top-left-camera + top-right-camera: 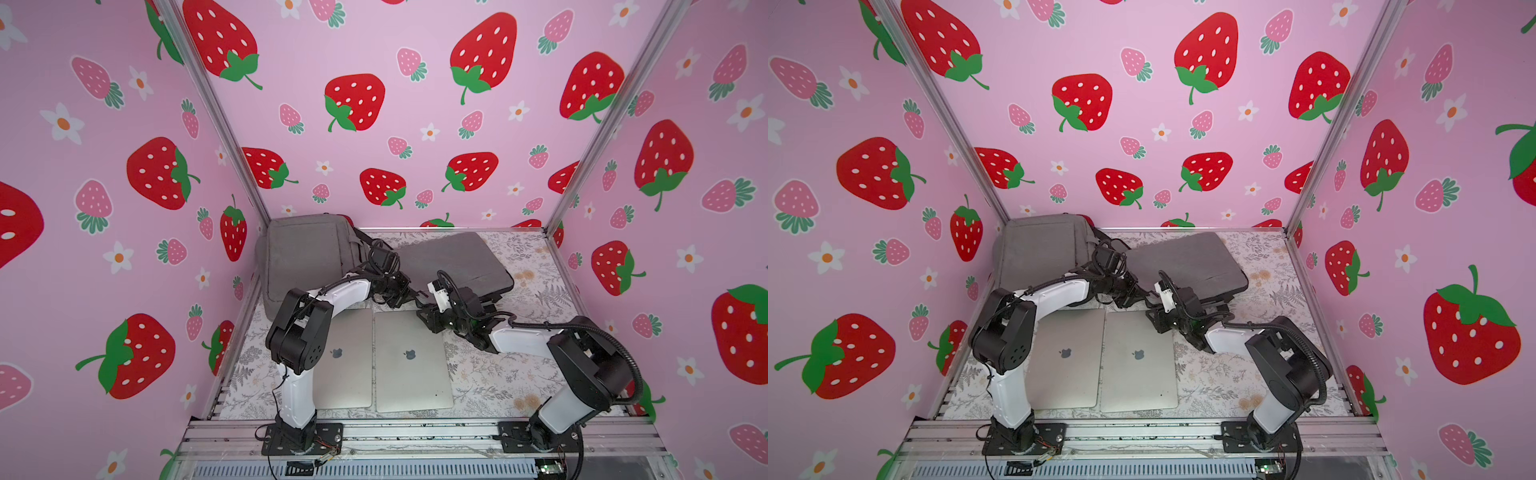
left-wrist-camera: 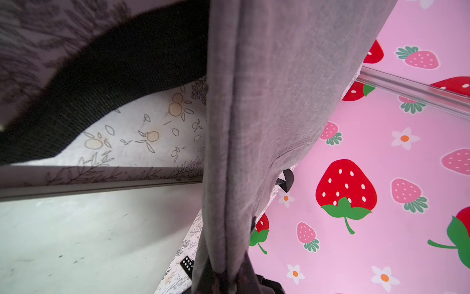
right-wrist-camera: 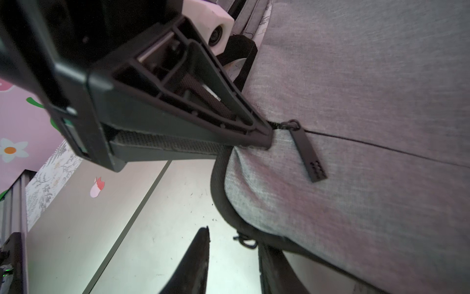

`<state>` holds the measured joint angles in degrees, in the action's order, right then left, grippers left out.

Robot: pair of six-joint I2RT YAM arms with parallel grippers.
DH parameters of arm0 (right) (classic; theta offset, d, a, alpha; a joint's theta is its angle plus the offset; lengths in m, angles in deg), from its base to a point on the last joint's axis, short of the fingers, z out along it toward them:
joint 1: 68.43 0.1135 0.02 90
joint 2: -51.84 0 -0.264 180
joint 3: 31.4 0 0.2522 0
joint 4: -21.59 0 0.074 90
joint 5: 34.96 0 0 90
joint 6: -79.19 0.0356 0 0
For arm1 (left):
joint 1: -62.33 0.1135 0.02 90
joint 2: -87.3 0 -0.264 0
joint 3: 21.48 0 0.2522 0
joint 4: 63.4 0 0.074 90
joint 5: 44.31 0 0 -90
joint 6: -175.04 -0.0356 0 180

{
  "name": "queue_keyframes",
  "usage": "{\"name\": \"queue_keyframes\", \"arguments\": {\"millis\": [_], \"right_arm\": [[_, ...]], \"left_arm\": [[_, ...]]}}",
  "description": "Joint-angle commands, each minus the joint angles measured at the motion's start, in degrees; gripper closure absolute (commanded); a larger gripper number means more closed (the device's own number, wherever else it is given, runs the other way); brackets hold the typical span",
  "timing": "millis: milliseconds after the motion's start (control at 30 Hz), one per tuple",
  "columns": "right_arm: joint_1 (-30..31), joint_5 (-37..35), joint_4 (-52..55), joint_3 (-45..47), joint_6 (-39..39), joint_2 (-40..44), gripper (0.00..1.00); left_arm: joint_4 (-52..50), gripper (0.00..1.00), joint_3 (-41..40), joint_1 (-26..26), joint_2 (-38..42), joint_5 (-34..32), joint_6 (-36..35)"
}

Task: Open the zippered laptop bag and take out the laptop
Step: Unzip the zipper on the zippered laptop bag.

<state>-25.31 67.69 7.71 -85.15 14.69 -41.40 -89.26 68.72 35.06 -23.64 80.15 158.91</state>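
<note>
Both crowd the laptop bag (image 1: 453,257) corner: left jaws clamped on its edge, right jaws part-open (holding nothing).

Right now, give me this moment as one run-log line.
left end effector: shut on laptop bag corner | right end effector: open, nothing held | zipper pull: not gripped

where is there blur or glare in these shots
Left wrist view: the black woven strap and the near fold of the grey fabric laptop bag are soft. Right wrist view: the silver laptop lid is washed out by glare, while the black zipper pull is sharp. Both top views: evenly lit, slightly soft.
</note>
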Motion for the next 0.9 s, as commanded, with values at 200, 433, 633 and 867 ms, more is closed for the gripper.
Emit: {"name": "queue_keyframes", "arguments": {"millis": [200,433,633,867], "right_arm": [[0.69,-8.03,2.26,-1.85,-0.22,2.48,0.82],[0.87,-8.24,3.74,-0.59,-0.27,3.99,0.98],[0.86,-9.66,6.77,0.36,0.12,5.43,1.0],[0.92,-14.36,17.37,-1.14,-1.53,5.99,1.0]], "left_arm": [[-1.35,1.0,2.88,-1.89,4.48,3.56,1.66],[-2.43,1.0,3.87,-1.79,4.15,3.34,0.68],[-4.2,1.0,4.89,-0.74,4.23,3.27,-1.01],[-7.6,1.0,5.92,1.38,4.33,3.77,-4.16]]}}
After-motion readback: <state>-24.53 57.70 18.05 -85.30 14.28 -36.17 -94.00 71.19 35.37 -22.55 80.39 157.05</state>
